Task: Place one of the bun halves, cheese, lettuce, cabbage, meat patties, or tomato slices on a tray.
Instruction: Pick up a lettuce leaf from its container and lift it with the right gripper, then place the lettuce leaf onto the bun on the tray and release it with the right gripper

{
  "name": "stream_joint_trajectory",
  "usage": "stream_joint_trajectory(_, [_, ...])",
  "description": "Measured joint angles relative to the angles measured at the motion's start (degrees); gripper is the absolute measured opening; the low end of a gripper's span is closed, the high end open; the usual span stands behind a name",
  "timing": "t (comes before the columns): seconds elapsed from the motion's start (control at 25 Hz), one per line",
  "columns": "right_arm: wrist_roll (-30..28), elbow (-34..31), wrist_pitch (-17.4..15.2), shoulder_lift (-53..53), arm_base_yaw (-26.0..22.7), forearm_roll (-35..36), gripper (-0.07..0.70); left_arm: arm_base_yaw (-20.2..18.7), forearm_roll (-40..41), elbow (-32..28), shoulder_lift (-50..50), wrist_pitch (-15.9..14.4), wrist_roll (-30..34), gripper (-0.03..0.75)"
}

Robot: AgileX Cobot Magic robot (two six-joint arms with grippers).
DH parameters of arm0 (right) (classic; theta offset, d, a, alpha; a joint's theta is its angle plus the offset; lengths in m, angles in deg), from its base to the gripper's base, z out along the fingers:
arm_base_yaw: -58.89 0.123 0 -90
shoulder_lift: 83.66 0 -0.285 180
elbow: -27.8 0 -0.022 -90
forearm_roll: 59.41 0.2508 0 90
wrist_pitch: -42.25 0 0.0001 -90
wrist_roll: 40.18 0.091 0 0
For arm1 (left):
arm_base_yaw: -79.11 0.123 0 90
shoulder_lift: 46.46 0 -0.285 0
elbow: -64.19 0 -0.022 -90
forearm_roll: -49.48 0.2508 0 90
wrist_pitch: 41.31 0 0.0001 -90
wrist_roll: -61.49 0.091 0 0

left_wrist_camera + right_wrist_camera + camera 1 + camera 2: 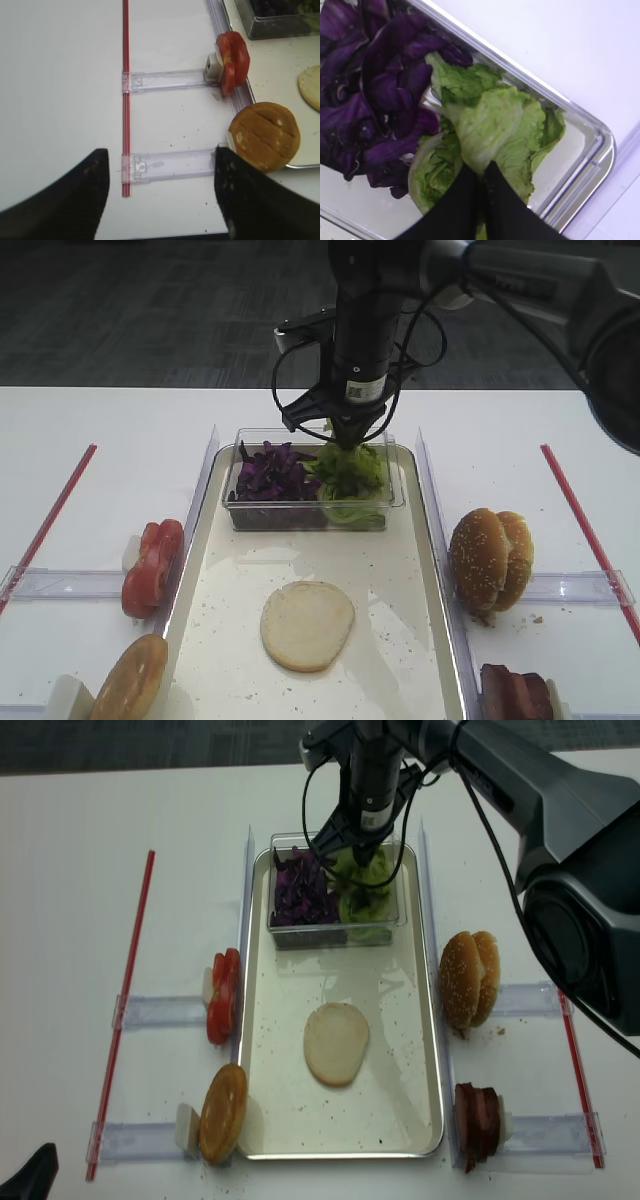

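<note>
We are reaching our right pincer (482, 172) down into the clear tub (395, 490) at the far end of the tray (420, 640). Its two black fingers (502, 200) are pressing together on the edge of a leaf of lettuce (492, 125), so it is clamping that leaf. The lettuce is lying in the right half of the tub, with the cabbage (268, 475) heaped just beside it in the left half.

Our left pincer (160, 185) is hovering over the table (60, 75) left of the tray, its fingers (245, 195) standing well apart and gripping nothing.

One pale bun half (307, 625) is lying cut face up on the tray. The tomato slices (152, 565) and another bun (130, 678) are standing on edge just left of the tray; more bun halves (490, 558) and the meat patties (515, 692) are standing right of it.
</note>
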Motion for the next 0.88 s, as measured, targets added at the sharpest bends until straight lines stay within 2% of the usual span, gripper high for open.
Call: stream_joint_trajectory(0.88, [0.1, 0.2, -0.7, -5.8, 0.0, 2.3, 0.057, 0.0, 0.0, 0.0, 0.0, 0.0, 0.0, 0.419])
